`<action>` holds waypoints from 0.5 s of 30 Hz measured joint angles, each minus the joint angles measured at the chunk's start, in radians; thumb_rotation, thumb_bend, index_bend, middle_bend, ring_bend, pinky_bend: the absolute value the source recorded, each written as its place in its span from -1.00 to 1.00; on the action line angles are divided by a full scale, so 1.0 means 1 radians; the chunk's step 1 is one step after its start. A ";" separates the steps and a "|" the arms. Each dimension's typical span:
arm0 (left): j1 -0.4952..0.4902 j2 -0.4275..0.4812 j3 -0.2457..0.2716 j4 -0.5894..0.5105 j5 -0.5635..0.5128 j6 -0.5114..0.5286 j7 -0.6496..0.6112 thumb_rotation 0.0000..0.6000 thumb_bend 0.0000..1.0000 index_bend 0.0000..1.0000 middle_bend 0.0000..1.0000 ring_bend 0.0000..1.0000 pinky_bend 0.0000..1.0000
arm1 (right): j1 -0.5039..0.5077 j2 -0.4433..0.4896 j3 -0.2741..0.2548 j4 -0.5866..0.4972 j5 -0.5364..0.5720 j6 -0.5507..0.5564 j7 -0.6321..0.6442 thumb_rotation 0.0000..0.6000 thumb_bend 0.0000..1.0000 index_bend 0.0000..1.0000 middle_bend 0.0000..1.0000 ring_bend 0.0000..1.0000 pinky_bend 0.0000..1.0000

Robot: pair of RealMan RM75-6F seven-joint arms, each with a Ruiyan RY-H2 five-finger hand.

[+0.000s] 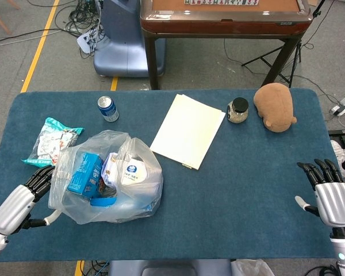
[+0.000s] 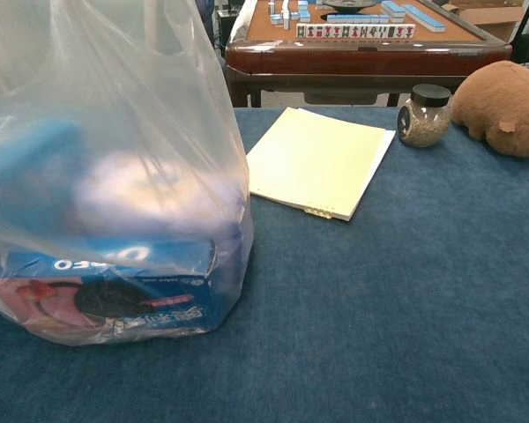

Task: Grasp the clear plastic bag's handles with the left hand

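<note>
Left hand [image 1: 20,204] is seen at the lower left of the head view, released, fingers spread and touching or just beside the left wall of the clear plastic bag [image 1: 106,178]. The bag sits on the blue tabletop [image 1: 236,190] directly right of that hand, slumped, filled with boxes. Its handles cannot be picked out for certain; the gathered film near the top [image 1: 112,138] is judged the likeliest place, up and right of the hand. A snack packet [image 1: 49,141] lies close above the hand, narrowing the room there; the tabletop's near edge is just below. Toward lower right, the right hand [image 1: 330,195] is noted released, holding nothing, well apart from the bag.
</note>
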 measured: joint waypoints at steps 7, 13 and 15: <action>-0.013 0.002 0.011 0.006 0.018 0.007 -0.005 0.02 -0.43 -0.71 -0.88 -0.94 -1.00 | 0.006 -0.003 0.001 -0.005 0.000 -0.009 -0.008 1.00 -0.76 -0.59 -0.51 -0.75 -0.76; -0.033 -0.005 0.019 0.018 0.044 0.006 -0.017 -0.14 -0.43 -0.71 -0.88 -0.94 -1.00 | 0.012 -0.003 0.002 -0.013 0.001 -0.017 -0.020 1.00 -0.76 -0.59 -0.51 -0.75 -0.76; -0.046 -0.006 0.022 0.021 0.055 0.000 -0.030 -0.15 -0.43 -0.71 -0.88 -0.94 -1.00 | 0.013 -0.003 0.002 -0.018 0.001 -0.018 -0.024 1.00 -0.76 -0.59 -0.51 -0.75 -0.76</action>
